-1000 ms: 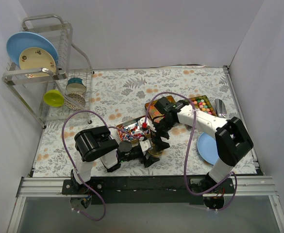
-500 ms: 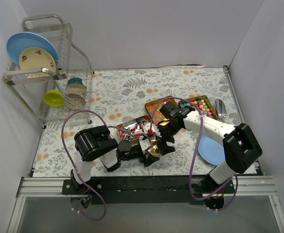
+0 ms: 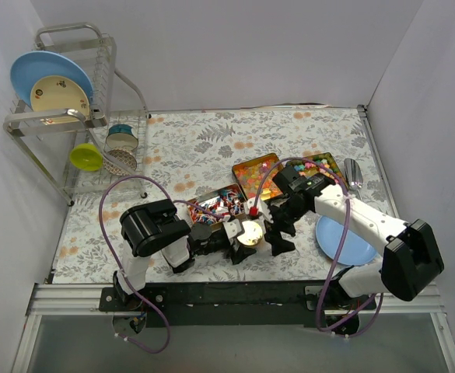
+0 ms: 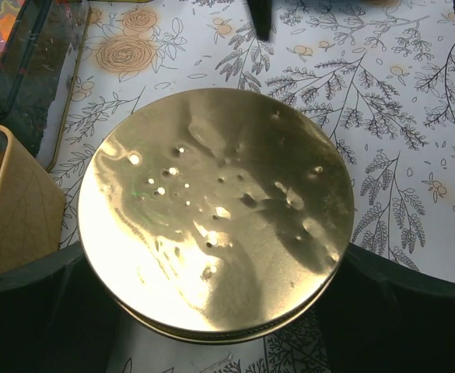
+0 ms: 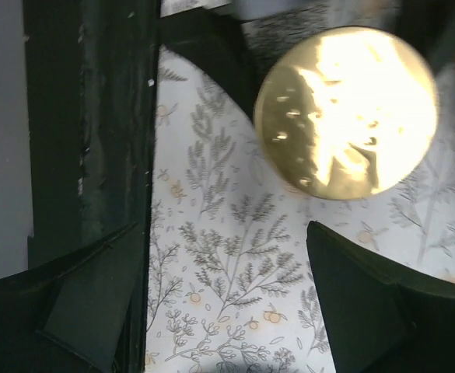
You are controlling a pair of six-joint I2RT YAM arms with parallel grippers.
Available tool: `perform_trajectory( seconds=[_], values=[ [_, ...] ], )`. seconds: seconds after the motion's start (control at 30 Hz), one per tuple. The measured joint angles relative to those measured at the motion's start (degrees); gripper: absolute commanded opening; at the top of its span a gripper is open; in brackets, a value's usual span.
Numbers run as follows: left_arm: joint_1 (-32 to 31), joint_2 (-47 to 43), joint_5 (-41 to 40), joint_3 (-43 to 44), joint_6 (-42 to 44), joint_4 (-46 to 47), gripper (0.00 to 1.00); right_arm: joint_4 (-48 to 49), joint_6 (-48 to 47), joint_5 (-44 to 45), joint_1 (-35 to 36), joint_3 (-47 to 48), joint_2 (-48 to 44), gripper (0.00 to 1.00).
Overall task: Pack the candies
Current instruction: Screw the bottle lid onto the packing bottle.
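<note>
Left gripper (image 4: 218, 272) is clamping the round gold lid (image 4: 215, 194); right gripper (image 5: 223, 233), wide open and empty, is hovering at its 3 o'clock, wrapped candies (image 3: 215, 206) crowding 10 o'clock.

No text, label, brand or number can be read in any view. The lid (image 4: 215, 214) shows only glare and dimples. The wrapped candies (image 3: 216, 205) may carry print, but they are too small to tell.
</note>
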Motion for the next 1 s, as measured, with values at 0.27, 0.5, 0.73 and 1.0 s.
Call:
perform_trajectory(
  seconds=[0.27,0.5,0.73,1.0],
  values=[
    [0.3,0.0,1.1,0.0,-0.1,0.0,0.0,5.6,3.2,-1.2,-3.5,10.3,7.9,0.94],
    [0.3,0.0,1.3,0.0,-0.1,0.0,0.0,3.7,-4.1,-4.2,-1.1,15.7,18.5,0.95],
    [0.3,0.0,1.4,0.0,0.1,0.0,0.0,-1.4,-10.8,-6.0,1.5,18.1,22.7,0.94],
    [0.2,0.0,3.0,0.0,0.1,0.0,0.0,1.4,-14.4,-5.5,1.4,12.2,18.4,0.93]
  ],
)
